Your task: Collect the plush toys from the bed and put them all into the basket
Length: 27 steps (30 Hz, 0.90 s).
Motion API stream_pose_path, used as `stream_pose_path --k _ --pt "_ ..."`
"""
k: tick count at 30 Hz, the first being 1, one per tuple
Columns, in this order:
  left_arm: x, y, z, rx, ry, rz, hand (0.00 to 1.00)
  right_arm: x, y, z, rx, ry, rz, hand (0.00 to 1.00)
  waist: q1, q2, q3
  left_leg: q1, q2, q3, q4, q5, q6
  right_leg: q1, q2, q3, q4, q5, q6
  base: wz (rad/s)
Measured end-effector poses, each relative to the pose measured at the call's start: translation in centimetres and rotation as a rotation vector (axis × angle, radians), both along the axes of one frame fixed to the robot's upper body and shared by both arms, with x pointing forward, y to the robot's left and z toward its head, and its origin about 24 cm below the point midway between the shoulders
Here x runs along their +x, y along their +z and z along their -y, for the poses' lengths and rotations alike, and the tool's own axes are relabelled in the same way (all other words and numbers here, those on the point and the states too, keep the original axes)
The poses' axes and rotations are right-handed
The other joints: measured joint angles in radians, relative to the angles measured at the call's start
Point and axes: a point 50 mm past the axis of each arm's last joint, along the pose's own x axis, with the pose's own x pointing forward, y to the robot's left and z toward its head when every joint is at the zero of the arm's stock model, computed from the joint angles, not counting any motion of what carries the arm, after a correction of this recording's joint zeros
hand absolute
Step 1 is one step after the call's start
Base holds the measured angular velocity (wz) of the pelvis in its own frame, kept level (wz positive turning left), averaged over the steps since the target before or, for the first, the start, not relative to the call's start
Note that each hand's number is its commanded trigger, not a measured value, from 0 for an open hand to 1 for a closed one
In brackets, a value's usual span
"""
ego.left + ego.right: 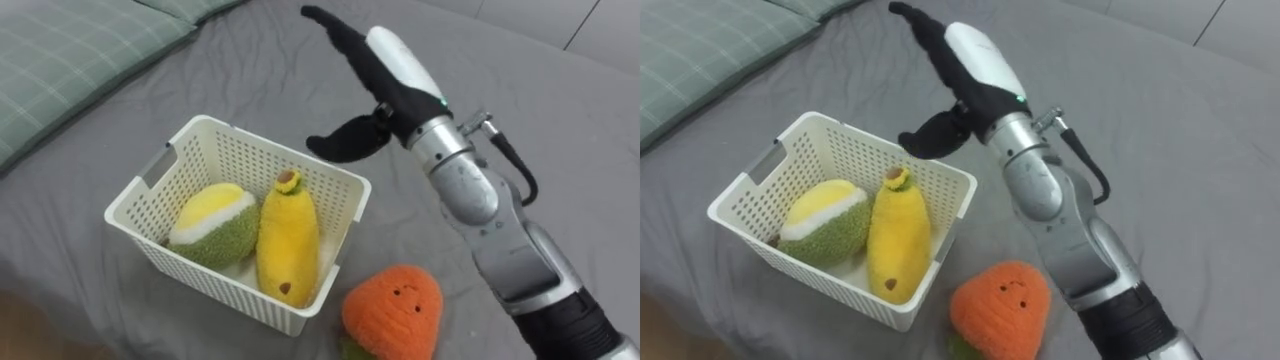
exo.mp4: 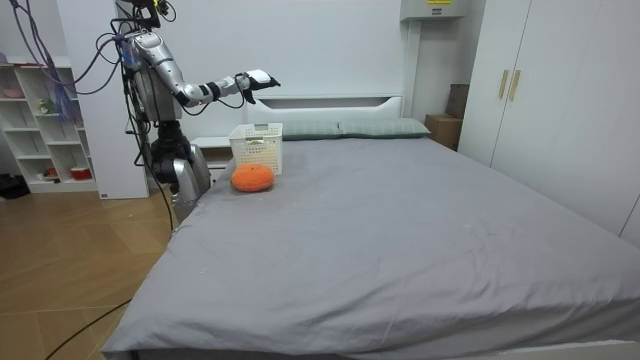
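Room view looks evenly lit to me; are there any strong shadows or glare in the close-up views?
Room view: soft, even light on the bed, just a faint shadow under the orange toy. Left eye view: the basket casts only a soft shadow on the bed; the right hand has a bright white back, without hard glare. Right eye view: the same.

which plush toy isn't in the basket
The orange plush toy: it lies on the grey bed sheet just outside the white basket. The yellow banana toy and the green-and-yellow toy both lie inside it.
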Motion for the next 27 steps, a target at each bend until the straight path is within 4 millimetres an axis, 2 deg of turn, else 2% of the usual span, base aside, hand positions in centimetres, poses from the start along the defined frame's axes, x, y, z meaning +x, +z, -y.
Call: stream_pose_path --k 4,6,7,8,13,18,20,27 --pt "-1.5 -0.1 -0.2 0.02 0.023 -0.041 0.0 0.2 -2.2 2.9 0.141 -0.123 -0.104 0.0 -0.052 0.015 -0.0053 0.0 0.0 0.003 0.008 -0.001 0.001 0.003 0.0 0.0 0.0 0.0 0.001 0.01" --pt "-2.3 -0.2 -0.2 0.026 0.031 -0.058 0.0 -0.1 -3.7 4.3 0.178 -0.195 -0.157 0.0 -0.069 0.028 -0.0064 0.013 0.0 0.007 0.005 -0.002 0.002 0.013 -0.001 -0.002 -0.001 0.001 0.001 0.0" --pt "-2.7 -0.2 -0.3 0.029 0.044 -0.063 0.0 -0.5 -5.0 5.2 0.193 -0.243 -0.2 0.0 -0.081 0.034 -0.0117 0.016 0.001 0.01 0.001 -0.002 0.002 0.016 -0.002 -0.004 -0.001 0.001 0.001 0.0" --pt "-2.9 -0.1 -0.3 0.028 0.061 -0.058 0.0 -1.0 -5.9 6.1 0.209 -0.283 -0.23 0.0 -0.092 0.036 -0.0117 0.016 0.001 0.01 -0.002 -0.002 0.002 0.015 -0.003 -0.004 -0.001 0.001 0.001 0.0" --pt "-3.4 -0.2 -0.2 0.023 0.081 -0.067 0.0 -2.7 -9.2 9.3 0.228 -0.44 -0.337 0.0 -0.128 0.036 -0.0124 0.024 0.002 0.02 -0.001 -0.002 0.002 0.021 -0.004 0.006 0.0 0.001 0.001 -0.05" --pt "-3.6 -0.2 -0.2 0.024 0.083 -0.07 0.0 -3.5 -10.3 10.3 0.225 -0.511 -0.358 0.0 -0.141 0.036 -0.0129 0.032 0.005 0.046 0.0 -0.003 0.003 0.013 0.0 0.036 0.002 0.002 0.002 -0.16" --pt "-3.6 -0.2 -0.2 0.03 0.07 -0.075 0.0 -3.9 -10.7 10.4 0.222 -0.527 -0.367 0.0 -0.147 0.035 -0.0155 0.032 0.005 0.051 0.001 -0.006 0.005 0.013 -0.001 0.037 0.0 0.002 0.003 -0.06" --pt "-3.8 -0.2 -0.2 0.037 0.052 -0.085 0.0 -5.1 -12.0 10.7 0.207 -0.538 -0.421 0.0 -0.16 0.039 -0.0142 0.035 0.003 0.053 0.0 -0.011 0.008 0.015 -0.002 0.034 0.0 0.003 0.006 0.0"
